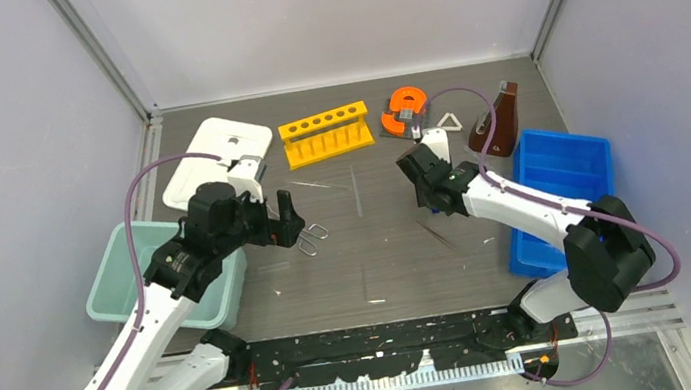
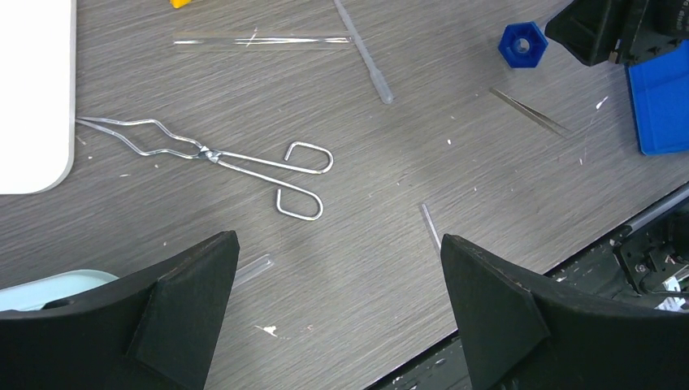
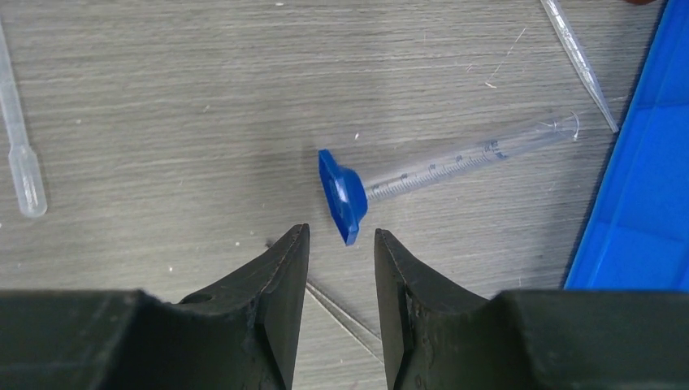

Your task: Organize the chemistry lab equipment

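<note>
**Right hand.** Your two dark fingers stand close together, leaving a narrow gap with nothing in it.
- Just past the tips, at the centre of the wrist view, lies the small blue hexagonal piece. It is smooth plastic, tipped on edge.
- It forms the foot of a clear graduated tube, which lies on its side and runs toward the upper right.
- The tube carries printed scale marks and figures, too small to read.
- The tube's open end lies near the blue tray at the right edge.
- One clear pipette lies at the upper right, and another at the left edge.

**Left hand.** Your fingers are spread wide and hold nothing, above the grey wood-grain desk.
- The wire metal tongs lie flat, left of centre, and are made of bare bright wire.
- Their two loop handles point toward mid-frame. The thin tips end at the edge of a white slab on the left; whether they touch it cannot be told.
- The thin clear rod lies level along the top of the frame.

**Overhead view.**
- The yellow six-hole rack stands at the upper centre.
- The orange horseshoe piece sits to the right of the rack.
- Next comes the small white triangle, an open outline lying flat.
- The brown pyramid-shaped metronome is dark and narrow at the top. It sits between the triangle and the blue tray.
- A pale teal bin sits at the left.
</note>
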Controlling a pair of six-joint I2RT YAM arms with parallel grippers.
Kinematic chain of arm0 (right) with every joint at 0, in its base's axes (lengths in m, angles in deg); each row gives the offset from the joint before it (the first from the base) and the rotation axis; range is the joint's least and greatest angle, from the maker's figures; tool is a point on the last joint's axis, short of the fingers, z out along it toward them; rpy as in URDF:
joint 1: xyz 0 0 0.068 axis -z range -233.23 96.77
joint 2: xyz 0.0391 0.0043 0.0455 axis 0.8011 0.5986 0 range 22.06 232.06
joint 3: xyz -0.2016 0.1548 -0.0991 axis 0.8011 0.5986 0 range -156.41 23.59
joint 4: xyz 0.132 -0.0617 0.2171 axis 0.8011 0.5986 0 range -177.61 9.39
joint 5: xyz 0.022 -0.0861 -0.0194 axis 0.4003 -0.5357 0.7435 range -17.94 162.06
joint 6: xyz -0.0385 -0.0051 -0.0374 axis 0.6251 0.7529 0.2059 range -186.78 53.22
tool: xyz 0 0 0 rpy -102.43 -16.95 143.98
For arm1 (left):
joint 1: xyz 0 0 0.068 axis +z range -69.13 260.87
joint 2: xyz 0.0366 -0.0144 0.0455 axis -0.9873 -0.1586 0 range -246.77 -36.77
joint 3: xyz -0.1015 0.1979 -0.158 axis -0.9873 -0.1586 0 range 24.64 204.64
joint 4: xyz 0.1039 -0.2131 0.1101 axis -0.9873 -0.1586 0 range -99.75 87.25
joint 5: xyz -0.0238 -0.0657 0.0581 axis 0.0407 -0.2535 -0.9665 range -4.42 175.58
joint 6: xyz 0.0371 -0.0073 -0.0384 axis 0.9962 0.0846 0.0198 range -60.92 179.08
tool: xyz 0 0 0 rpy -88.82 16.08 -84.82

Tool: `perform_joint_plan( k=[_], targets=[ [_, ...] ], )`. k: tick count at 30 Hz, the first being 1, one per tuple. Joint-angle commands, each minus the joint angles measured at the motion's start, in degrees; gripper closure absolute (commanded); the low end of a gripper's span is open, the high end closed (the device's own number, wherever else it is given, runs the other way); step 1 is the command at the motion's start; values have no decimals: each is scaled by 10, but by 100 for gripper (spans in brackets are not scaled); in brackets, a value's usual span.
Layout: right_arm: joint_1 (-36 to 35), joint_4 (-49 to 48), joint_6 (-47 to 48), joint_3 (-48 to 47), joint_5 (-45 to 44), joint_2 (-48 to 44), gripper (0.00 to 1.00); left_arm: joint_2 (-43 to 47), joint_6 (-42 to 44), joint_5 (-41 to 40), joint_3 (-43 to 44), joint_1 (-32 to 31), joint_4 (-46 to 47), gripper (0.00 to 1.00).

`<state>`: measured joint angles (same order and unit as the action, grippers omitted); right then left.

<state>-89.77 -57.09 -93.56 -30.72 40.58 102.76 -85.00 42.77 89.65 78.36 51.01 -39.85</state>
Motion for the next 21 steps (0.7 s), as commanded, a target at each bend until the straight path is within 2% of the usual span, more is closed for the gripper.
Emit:
perform_joint_plan(
  k=[1, 9, 21],
  targets=[
    [31, -51, 11, -14, 28, 15, 58, 7, 8, -14, 3, 1, 12, 0],
    [53, -59, 20, -13, 67, 39, 59, 7, 10, -15, 4, 1, 10, 0],
    [56, -63, 31, -10, 59, 65, 63, 6, 9, -14, 2, 1, 9, 0]
  ],
)
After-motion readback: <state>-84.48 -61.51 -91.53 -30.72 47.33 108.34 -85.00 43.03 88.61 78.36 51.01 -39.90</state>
